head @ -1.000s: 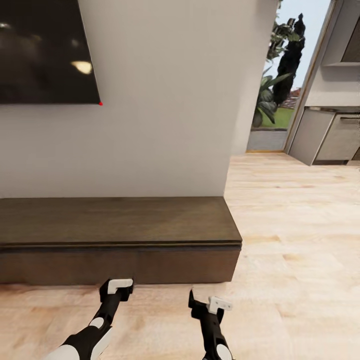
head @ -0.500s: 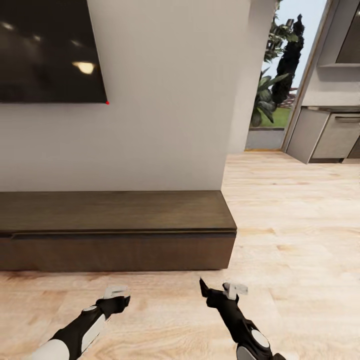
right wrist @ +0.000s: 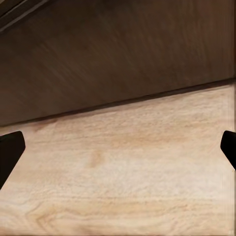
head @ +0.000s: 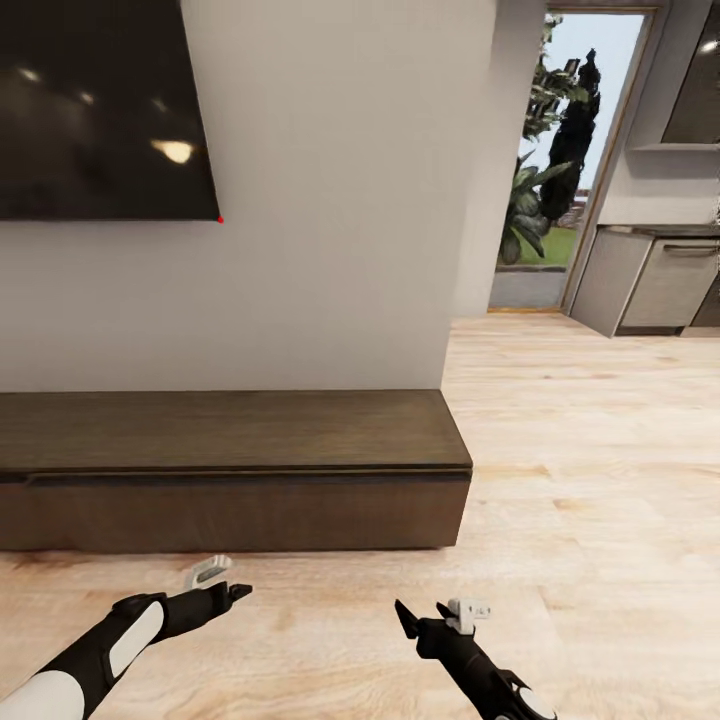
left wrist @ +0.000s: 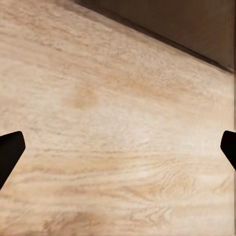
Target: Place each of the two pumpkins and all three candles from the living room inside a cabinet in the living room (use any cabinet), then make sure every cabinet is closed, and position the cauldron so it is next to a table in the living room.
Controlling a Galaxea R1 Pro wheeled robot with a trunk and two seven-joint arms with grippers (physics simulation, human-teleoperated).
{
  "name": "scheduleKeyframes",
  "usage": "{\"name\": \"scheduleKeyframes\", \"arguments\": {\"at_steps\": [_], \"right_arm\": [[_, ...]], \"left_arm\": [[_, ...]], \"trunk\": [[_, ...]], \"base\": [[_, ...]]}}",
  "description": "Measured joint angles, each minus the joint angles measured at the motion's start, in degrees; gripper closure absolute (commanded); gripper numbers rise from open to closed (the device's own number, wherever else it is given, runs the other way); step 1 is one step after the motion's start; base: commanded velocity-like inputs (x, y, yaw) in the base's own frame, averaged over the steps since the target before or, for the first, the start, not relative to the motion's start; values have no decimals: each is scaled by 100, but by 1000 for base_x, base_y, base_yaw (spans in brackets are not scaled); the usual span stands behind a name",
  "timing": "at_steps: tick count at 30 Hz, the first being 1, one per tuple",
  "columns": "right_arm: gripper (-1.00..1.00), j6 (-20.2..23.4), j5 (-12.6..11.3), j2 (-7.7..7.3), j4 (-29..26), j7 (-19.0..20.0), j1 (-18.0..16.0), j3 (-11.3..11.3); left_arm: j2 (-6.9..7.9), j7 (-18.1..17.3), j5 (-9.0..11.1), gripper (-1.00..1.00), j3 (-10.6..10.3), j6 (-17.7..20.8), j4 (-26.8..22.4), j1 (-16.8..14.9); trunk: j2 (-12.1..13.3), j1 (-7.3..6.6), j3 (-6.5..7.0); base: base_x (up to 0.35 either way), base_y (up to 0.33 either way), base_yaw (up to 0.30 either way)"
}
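Your left gripper (head: 222, 580) and right gripper (head: 436, 612), both spread wide and empty, have dropped lower and apart since a second ago, arms angled inward over the wood floor (head: 600, 480) just before the closed cabinet (head: 230, 470), beneath the wall screen (head: 100, 110).
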Motion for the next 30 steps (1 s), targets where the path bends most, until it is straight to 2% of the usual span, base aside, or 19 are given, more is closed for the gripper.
{"name": "scheduleKeyframes", "arguments": {"at_steps": [9,22,30], "right_arm": [[-100,1,42,5,174,27,1,9],[-100,-27,36,10,198,22,5,10],[-100,-48,50,34,433,24,0,7]], "left_arm": [[16,-20,39,-100,7,4,74,0],[-22,-14,36,-100,0,-18,448,0],[-36,-5,40,-100,-5,-34,592,17]], "trunk": [[13,-24,199],[534,-309,433],[855,-484,577]], "base": [[0,0,0],[0,0,0],[0,0,16]]}}
